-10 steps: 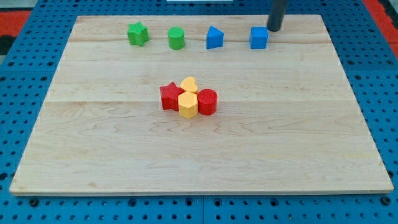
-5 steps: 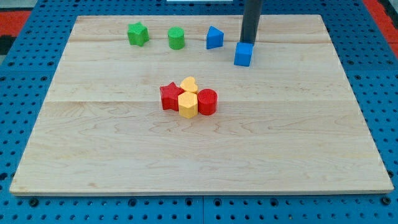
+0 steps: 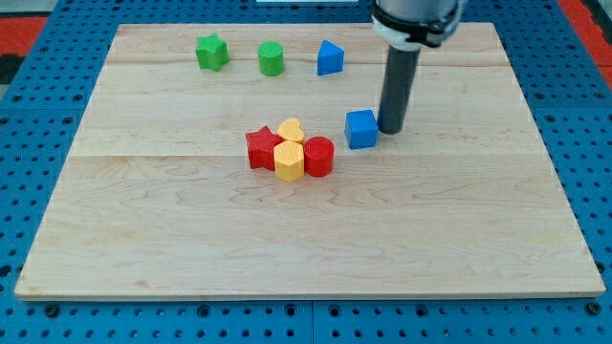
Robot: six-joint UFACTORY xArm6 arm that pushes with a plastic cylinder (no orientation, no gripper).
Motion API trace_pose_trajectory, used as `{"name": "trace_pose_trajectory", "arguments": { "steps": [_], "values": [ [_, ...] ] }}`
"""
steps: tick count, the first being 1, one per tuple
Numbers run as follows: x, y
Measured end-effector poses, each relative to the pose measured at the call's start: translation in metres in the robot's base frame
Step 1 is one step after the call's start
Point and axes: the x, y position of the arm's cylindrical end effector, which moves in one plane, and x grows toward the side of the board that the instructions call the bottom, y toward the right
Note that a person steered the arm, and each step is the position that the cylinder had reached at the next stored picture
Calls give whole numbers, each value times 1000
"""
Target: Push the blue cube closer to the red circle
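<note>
Camera view: wooden board on blue pegboard.

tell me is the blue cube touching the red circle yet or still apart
Apart. A strip of bare wood shows between the blue cube and the red circle. My tip sits at the cube's right side.
</note>
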Motion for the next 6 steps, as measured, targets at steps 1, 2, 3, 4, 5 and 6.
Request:
{"name": "trace_pose_trajectory", "arguments": {
  "steps": [1, 2, 3, 4, 5, 6],
  "values": [
    [18, -8],
    [2, -6],
    [-23, -7],
    [-11, -15],
    [4, -30],
    [-8, -31]
  ]
}}
